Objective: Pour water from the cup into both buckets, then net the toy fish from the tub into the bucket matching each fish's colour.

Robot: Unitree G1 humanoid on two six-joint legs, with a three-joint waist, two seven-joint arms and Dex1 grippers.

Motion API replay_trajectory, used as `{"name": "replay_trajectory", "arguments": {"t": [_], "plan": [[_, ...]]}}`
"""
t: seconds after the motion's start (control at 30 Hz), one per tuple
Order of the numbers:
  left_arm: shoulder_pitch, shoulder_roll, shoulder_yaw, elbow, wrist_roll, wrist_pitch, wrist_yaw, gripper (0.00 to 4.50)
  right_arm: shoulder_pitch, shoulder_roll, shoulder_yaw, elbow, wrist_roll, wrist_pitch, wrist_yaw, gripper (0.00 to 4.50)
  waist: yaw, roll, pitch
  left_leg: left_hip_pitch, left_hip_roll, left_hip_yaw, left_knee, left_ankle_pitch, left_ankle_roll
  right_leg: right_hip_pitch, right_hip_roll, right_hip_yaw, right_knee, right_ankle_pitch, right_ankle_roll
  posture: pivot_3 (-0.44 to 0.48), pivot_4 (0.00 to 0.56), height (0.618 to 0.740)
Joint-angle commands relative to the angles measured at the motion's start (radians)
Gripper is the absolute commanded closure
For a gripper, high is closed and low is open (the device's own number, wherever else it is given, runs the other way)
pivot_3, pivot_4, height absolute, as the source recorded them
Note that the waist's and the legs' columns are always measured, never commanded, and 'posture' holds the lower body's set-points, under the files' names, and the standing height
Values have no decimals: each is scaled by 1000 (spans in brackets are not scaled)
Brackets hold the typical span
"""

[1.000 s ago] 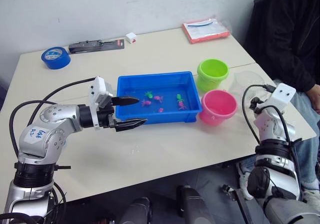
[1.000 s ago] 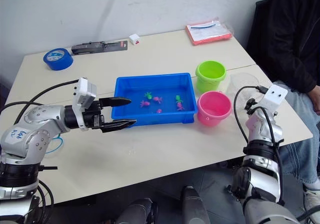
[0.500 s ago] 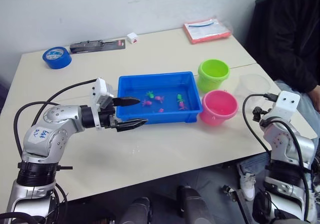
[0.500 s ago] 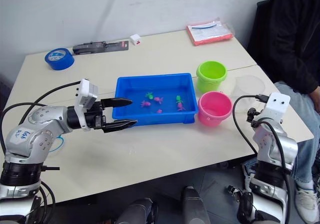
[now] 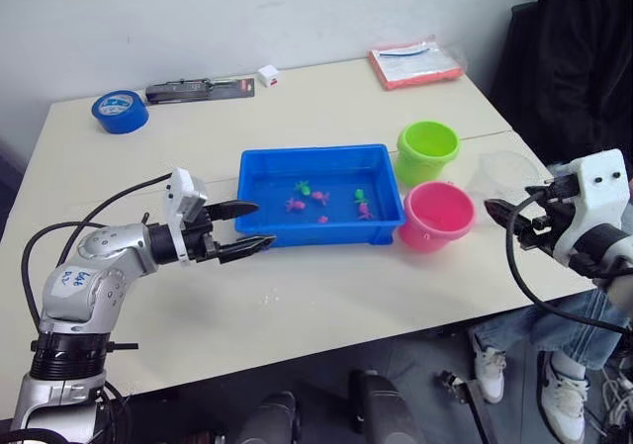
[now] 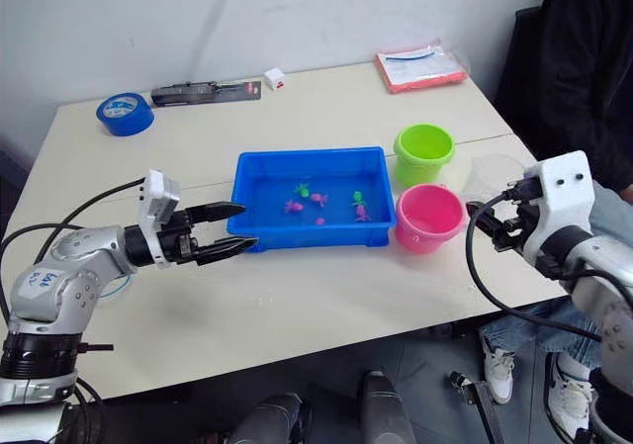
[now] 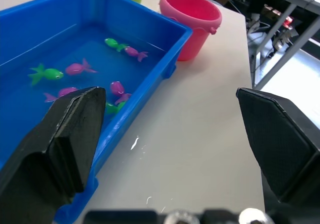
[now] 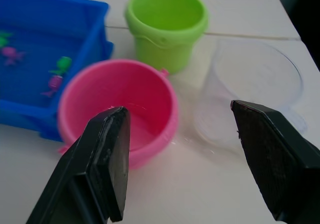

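Note:
The blue tub (image 5: 316,153) sits mid-table with several pink and green toy fish (image 7: 75,68) in water. To its right stand the green bucket (image 5: 427,152) and, nearer me, the pink bucket (image 5: 435,215), which seems to hold a little water. The clear cup (image 5: 504,179) stands upright right of both buckets. My left gripper (image 5: 262,224) is open, level with the tub's near left corner and just outside its rim. Over the table's right edge, my right gripper (image 5: 502,217) is open too, pointing at the gap between pink bucket (image 8: 120,104) and cup (image 8: 250,94), touching neither.
Along the far edge lie a blue tape roll (image 5: 120,111), a black packaged tool (image 5: 198,90), a small white cube (image 5: 267,74) and a red packet (image 5: 417,61). A person in dark clothes (image 5: 584,68) sits at the right, close to the cup.
My right arm has swung up from beside the table edge, bringing its open gripper level with the cup and pink bucket. The left gripper drew back slightly from the tub. The view shifted a little.

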Motion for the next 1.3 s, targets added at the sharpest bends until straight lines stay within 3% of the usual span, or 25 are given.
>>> {"name": "replay_trajectory", "arguments": {"t": [0.03, 0.1, 0.23, 0.33, 0.47, 0.57, 0.67, 0.77, 0.93, 1.3], "plan": [[27, 21, 59, 15, 7, -26, 7, 0, -4, -3, 16, -31, 77, -42, 80, 69, 4, 0, 0, -2, -8, -10, -3, 6, 0, 1, -9, -9, 0, -1, -1, 0, 150, 740], [47, 32, 81, 24, 11, -32, 10, 0, -26, 15, 29, -39, 142, -36, 113, 69, 8, 0, 0, -6, -24, -28, -7, 19, 1, 1, -28, -24, 1, -4, 5, 0, 150, 740], [82, 46, 118, 27, 11, -40, 22, 0, -67, 12, 71, -29, 192, -61, 145, 69, 51, 0, 0, -5, -24, -22, -7, 20, 1, 1, -26, -16, -4, -3, 7, 0, 150, 740], [113, 52, 169, 40, 12, -34, 56, 0, -99, 12, 136, -18, 225, -85, 190, 69, 55, 0, 0, -4, -24, -18, -8, 19, 2, 2, -23, -10, -5, -1, 9, 0, 150, 740], [111, 51, 212, 83, 21, -18, 119, 0, -105, 9, 220, -18, 183, -175, 221, 69, 37, 0, 0, -11, -41, -50, -7, 25, 8, 16, -52, -46, 0, -8, 13, 0, 150, 740], [102, 49, 237, 115, 21, -2, 162, 0, -116, 16, 273, -11, 205, -182, 239, 69, 31, 0, 0, -17, -63, -75, -7, 35, 12, 16, -70, -62, 3, -12, 19, 0, 150, 740], [87, 54, 242, 160, 45, 25, 218, 0, -122, -9, 363, -19, 154, -240, 291, 69, 56, 0, 0, -17, -66, -76, -5, 37, 12, 13, -50, -26, -1, -12, 23, 0, 150, 740], [71, 56, 244, 197, 58, 33, 248, 0, -138, -27, 417, -7, 151, -254, 334, 69, 67, 0, 0, -17, -66, -74, -6, 36, 12, 11, -47, -9, -2, -11, 23, 0, 150, 740], [0, 57, 223, 307, 107, 62, 319, 0, -166, -40, 486, -9, 103, -334, 398, 69, 67, -2, 0, -17, -61, -59, -8, 35, 12, 5, -46, 2, -3, -9, 28, 0, 150, 740], [-208, 47, 85, 713, 327, -128, 349, 0, -117, -53, 589, -26, -104, -593, 463, 69, 57, -7, 0, -16, -49, -45, -8, 30, 7, -3, -32, 15, -1, -8, 29, 0, 150, 740]]}}
